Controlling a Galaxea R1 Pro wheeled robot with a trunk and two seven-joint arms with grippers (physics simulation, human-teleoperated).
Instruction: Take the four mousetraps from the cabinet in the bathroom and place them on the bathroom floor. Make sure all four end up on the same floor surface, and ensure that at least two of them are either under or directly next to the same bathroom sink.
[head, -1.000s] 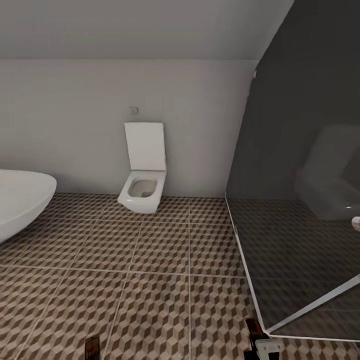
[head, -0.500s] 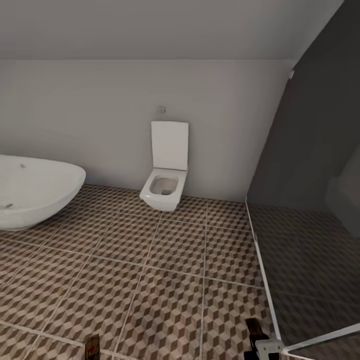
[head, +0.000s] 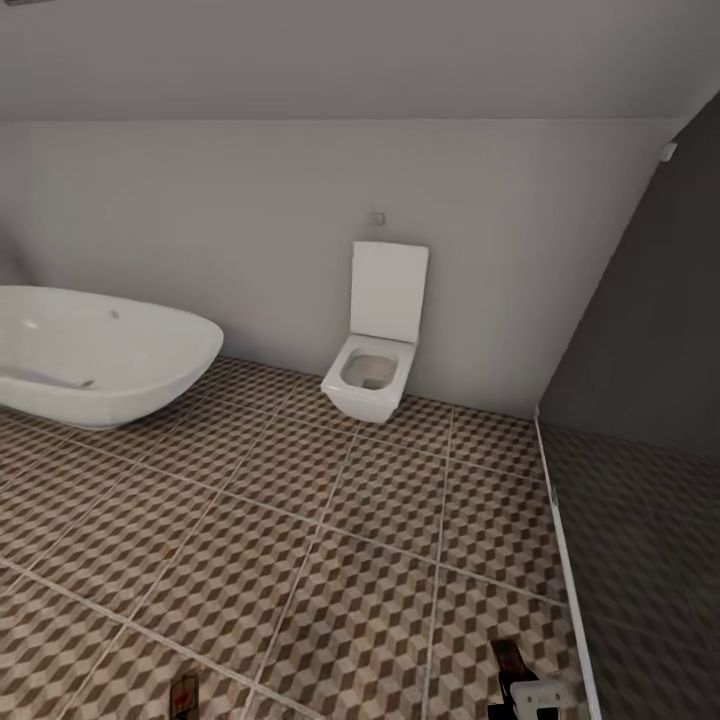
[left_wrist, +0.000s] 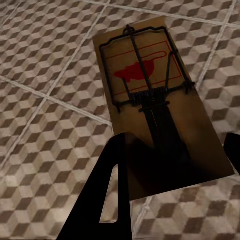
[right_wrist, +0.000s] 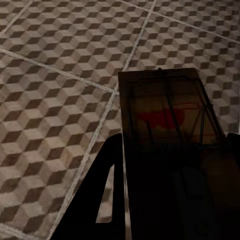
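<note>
view swung left; each gripper (left_wrist: 172, 165) clamps a tan, red-spotted mousetrap (left_wrist: 150, 90).

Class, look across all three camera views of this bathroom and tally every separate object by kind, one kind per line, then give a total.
Mousetraps: 2, one in the left gripper's fingers, one in the right gripper's
Bathtubs: 1
Toilets: 1
Total: 4
</note>
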